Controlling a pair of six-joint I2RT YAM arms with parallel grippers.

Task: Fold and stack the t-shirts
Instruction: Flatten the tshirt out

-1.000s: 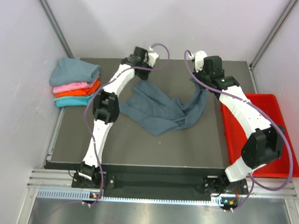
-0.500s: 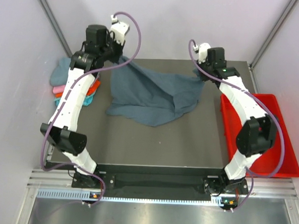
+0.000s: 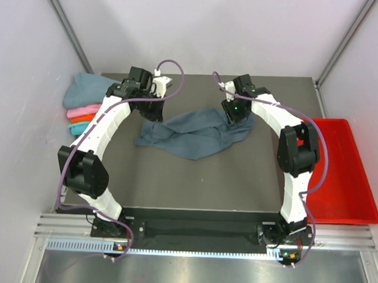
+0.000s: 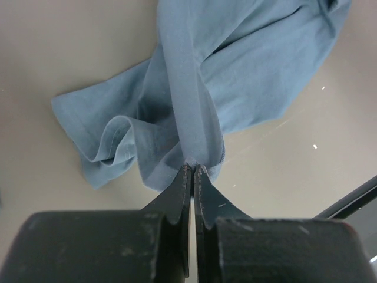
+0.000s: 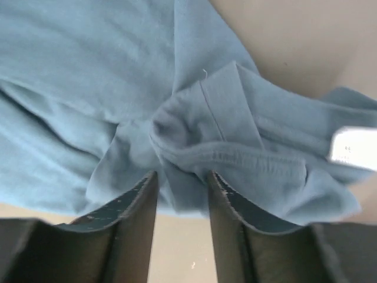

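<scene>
Slate-blue shirt (image 3: 195, 132): lies crumpled and unfolded on the bench (image 3: 193, 192), toward the far edge and about midway between the left and right edges.
Long axis: runs left to right, a rumpled band with one end at each hand.
Left hand (image 4: 192, 171): fingers pressed together on a fold at the shirt's left end; the rest of the cloth trails away to the right.
Right hand (image 5: 181, 180): jaws parted to a narrow gap over a bunched, stitched edge at the right end; the cloth sits at the fingertips and looks ungripped.
Nearer arm: each hand is at its own end, but only the left has hold.
Stack of folded shirts (image 3: 90, 109): at the far left corner, slate-blue on top, close to the left arm.
Red tray (image 3: 350, 186): beside the right edge.
Change: half a second ago the shirt hung spread wide between both hands, the left raised near the far left corner. Now both hands are lower and closer in, the cloth has sagged into a band, and the right hand has let go.
</scene>
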